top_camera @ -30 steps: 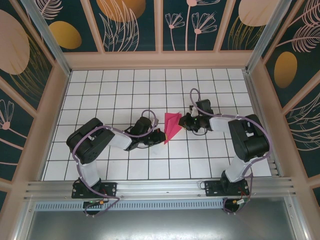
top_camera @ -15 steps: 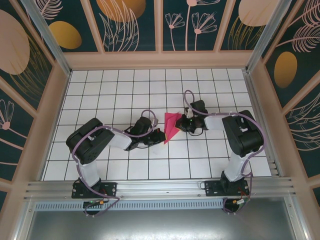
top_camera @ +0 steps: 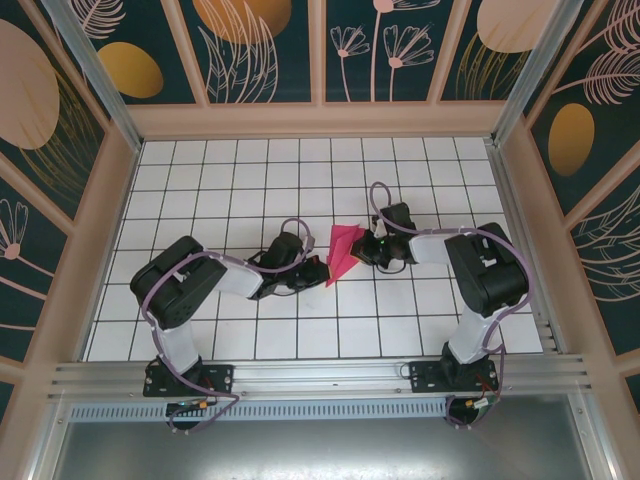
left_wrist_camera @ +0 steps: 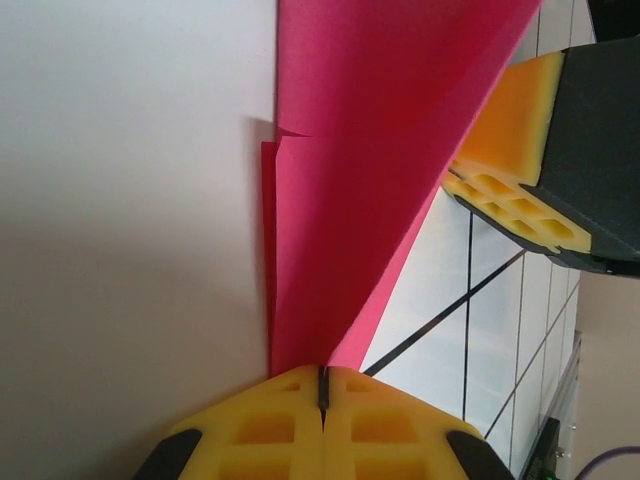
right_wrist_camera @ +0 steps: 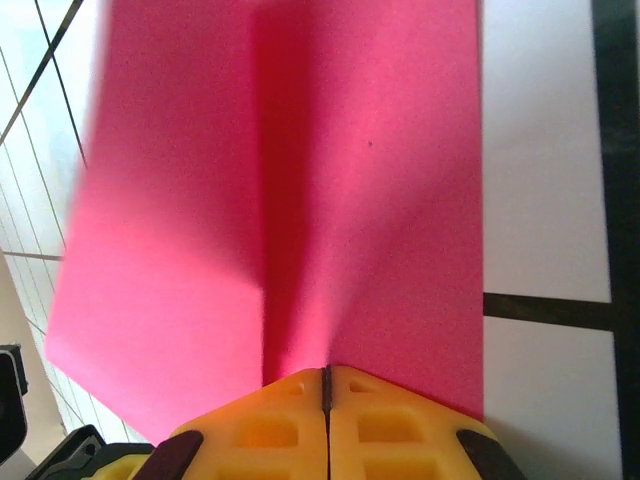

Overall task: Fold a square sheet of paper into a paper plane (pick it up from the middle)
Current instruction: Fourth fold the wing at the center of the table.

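The square sheet of paper stands folded into a narrow, pointed magenta paper plane (top_camera: 343, 250) in the middle of the white grid table. My left gripper (top_camera: 324, 270) is shut on its near pointed end; in the left wrist view the yellow pads (left_wrist_camera: 270, 425) pinch the paper plane (left_wrist_camera: 370, 150) at its tip. My right gripper (top_camera: 363, 246) is shut on the wide right-hand edge; in the right wrist view its jaws (right_wrist_camera: 327, 378) close on a crease of the paper plane (right_wrist_camera: 300, 180). One right finger (left_wrist_camera: 505, 195) shows behind the paper in the left wrist view.
The table (top_camera: 250, 180) is walled by a wooden frame at the back (top_camera: 320, 120) and on both sides. A metal rail (top_camera: 320, 375) runs along the near edge, where both arm bases are bolted. Both arms reach inward low over the tiles.
My right gripper has moved left to the paper's edge and shut on it. The left gripper has kept its hold, and the paper has shifted only slightly.
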Tool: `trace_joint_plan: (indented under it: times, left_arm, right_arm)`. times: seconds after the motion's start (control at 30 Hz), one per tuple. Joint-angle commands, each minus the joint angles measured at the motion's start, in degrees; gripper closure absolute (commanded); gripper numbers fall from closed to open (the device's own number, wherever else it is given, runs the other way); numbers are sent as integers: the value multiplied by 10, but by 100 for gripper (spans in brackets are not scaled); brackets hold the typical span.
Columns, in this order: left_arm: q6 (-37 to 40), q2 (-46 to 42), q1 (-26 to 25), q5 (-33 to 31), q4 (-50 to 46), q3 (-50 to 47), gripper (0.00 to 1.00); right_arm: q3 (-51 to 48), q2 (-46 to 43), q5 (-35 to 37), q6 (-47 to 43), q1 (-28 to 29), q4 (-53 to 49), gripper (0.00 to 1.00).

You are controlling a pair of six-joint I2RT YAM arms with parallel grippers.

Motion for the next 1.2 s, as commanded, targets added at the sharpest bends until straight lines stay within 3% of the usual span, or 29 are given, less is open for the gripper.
trace_joint_plan:
  times: [0.0,0.53,0.77,1.0,1.17]
  left_arm:
    - [-8,15,2,9,-33,10,100]
    - [-95,3,3,32,14,-8,100]
    - [-92,-9,4,22,17,-15,100]
    - [-53,-8,4,37,-33,3,100]
    - [-40,-1,3,63,-37,8,100]
  right_arm:
    - [-7,14,10,1,10,-40,93]
    - [-46,-27,8,49,17,-17,93]
    - [-50,-32,16,47,16,-23,94]
    - [-17,-49,43,-18,-1,-67,92]
    - [-12,-54,6,-48,-25,-64,91]
